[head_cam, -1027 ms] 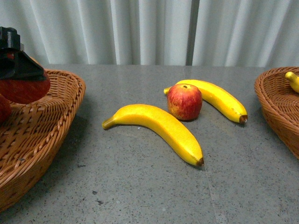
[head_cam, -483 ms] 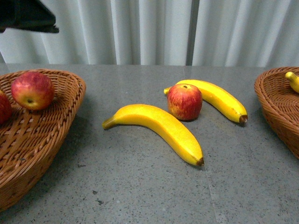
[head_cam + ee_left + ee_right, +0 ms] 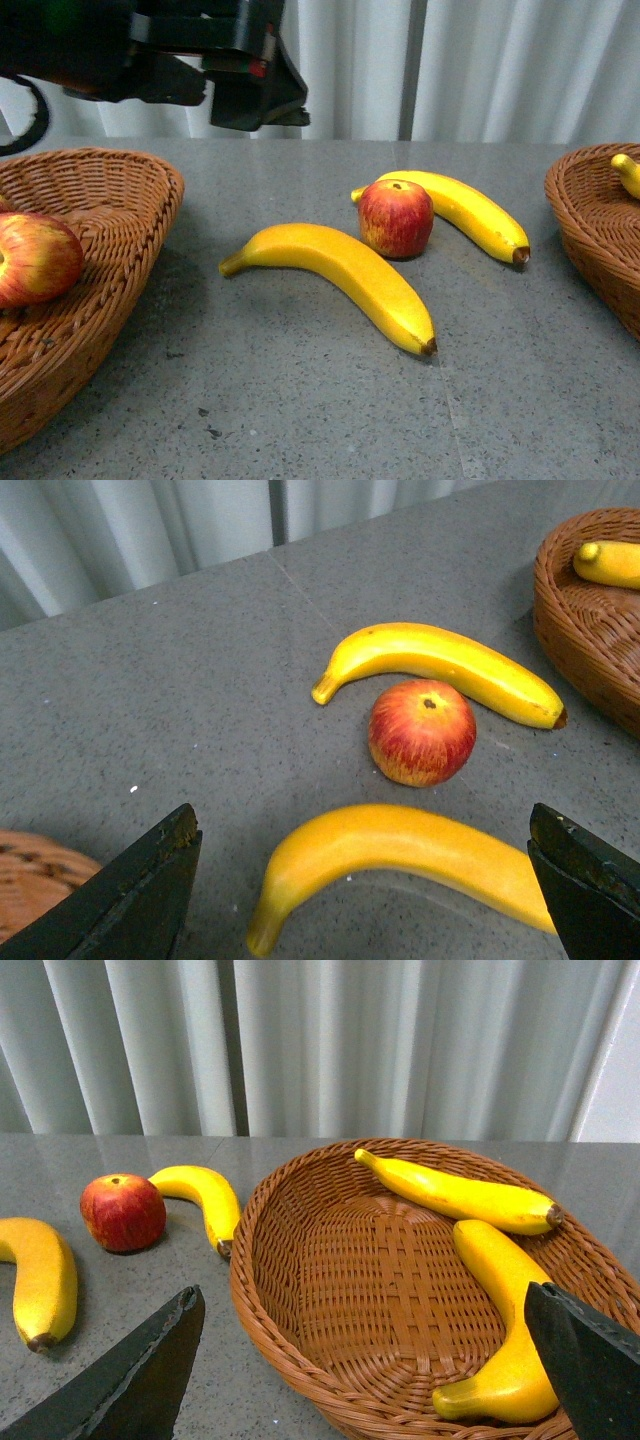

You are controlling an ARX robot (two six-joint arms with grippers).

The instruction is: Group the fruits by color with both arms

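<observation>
No legible text, small red tag (image 3: 266,47) on left arm (image 3: 150,45) unreadable

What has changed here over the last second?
The left claw let go of an apple over the left basket, then rose and swung toward the centre. That apple rolled down inside the basket. The loose apple, near banana and far banana stayed put.

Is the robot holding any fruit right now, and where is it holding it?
No, nothing. The left hand and right hand are both open and empty.
</observation>
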